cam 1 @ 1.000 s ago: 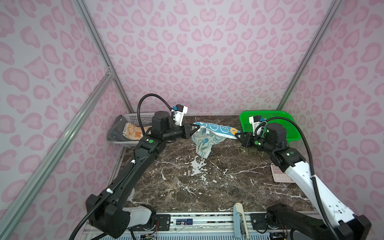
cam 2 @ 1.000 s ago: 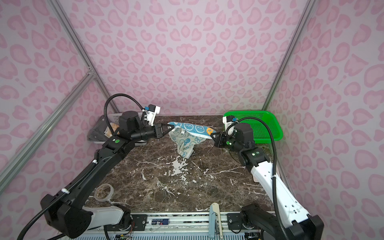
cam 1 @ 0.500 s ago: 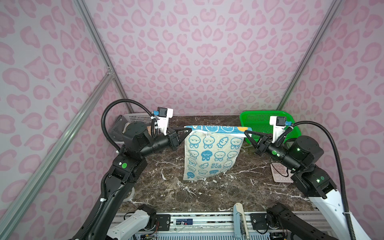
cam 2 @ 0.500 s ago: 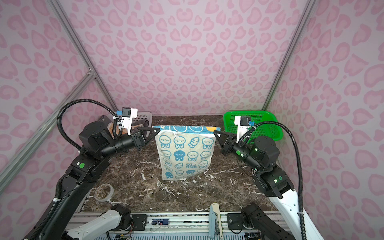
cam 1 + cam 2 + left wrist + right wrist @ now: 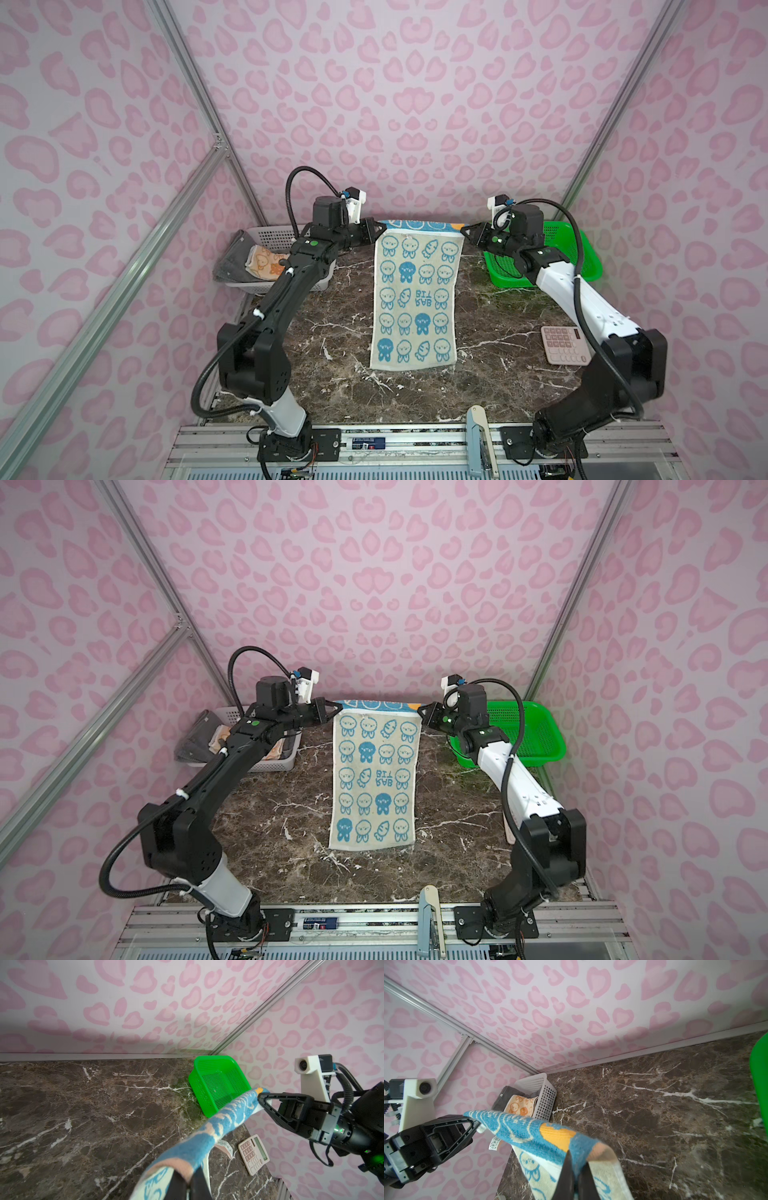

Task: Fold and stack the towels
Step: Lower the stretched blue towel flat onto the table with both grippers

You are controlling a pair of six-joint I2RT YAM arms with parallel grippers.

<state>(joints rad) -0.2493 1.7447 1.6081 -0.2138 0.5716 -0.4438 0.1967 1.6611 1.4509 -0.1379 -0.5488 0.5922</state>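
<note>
The blue towel with rabbit and carrot prints is spread out lengthwise in both top views, cream side up. Its far edge is stretched taut between my two grippers near the back of the table. My left gripper is shut on the far left corner. My right gripper is shut on the far right corner. The near end of the towel appears to rest on the marble. An orange towel and a dark grey towel lie crumpled in the white basket.
A green basket stands at the back right, just behind my right arm. A pink calculator lies at the table's right edge. Pink patterned walls close in the back and both sides.
The towel was bunched between the grippers, then lifted and pulled wide. Both arms have now dropped and moved back, and the towel trails out long toward the front.
</note>
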